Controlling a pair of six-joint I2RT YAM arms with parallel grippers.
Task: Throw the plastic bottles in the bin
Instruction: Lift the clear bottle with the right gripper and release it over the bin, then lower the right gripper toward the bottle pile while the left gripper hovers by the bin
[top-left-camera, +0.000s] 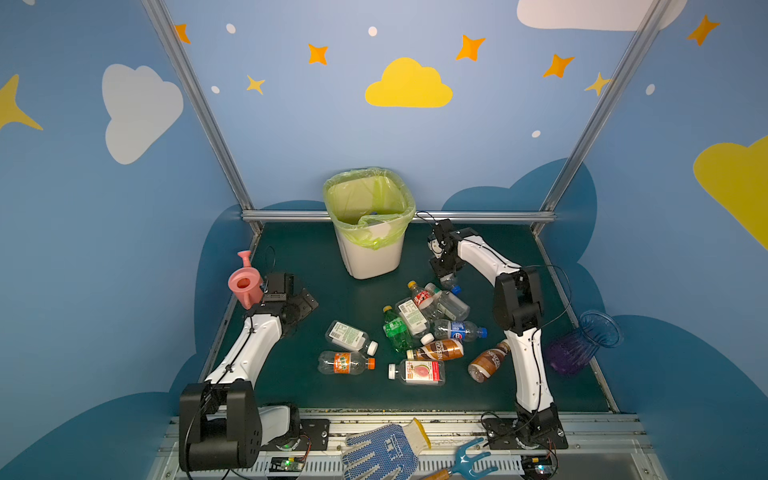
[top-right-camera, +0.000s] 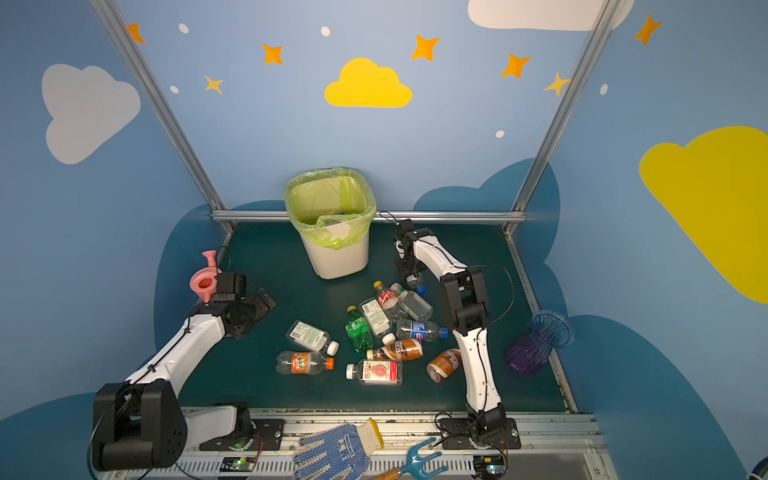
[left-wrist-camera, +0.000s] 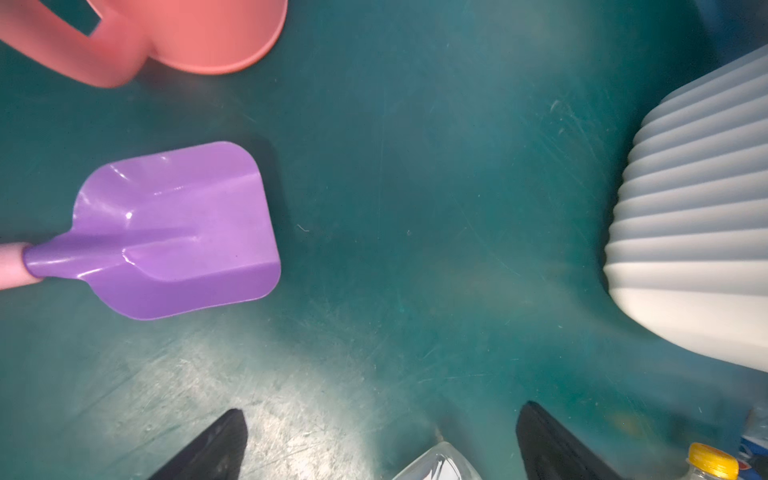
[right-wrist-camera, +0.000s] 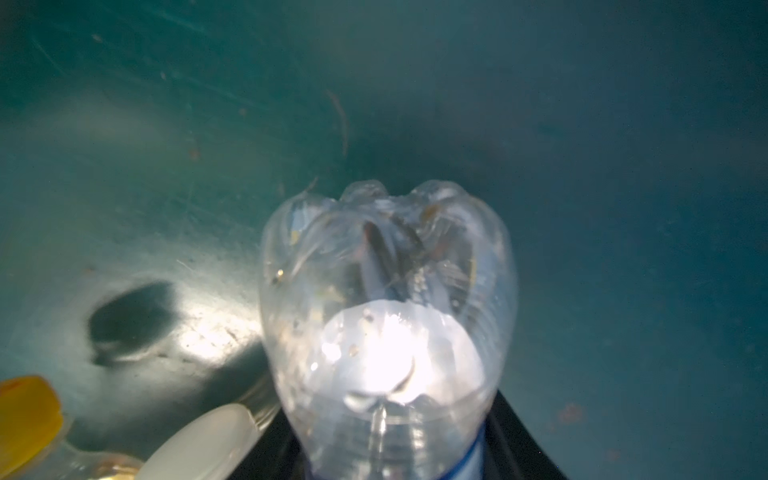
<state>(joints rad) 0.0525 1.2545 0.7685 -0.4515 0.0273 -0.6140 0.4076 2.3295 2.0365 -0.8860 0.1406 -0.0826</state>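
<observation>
Right gripper (top-left-camera: 448, 279) clamps a clear blue-capped bottle (right-wrist-camera: 386, 332) at the table's far side, seemingly just off the surface, near the bin (top-left-camera: 370, 232). Left gripper (left-wrist-camera: 380, 444) hangs with jaws spread.

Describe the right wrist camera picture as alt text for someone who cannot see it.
A clear plastic bottle, seen bottom end first, fills the middle, held between the right gripper's dark jaws over a scuffed teal tabletop. At one corner lie a yellow bottle cap and a white cap.
</observation>
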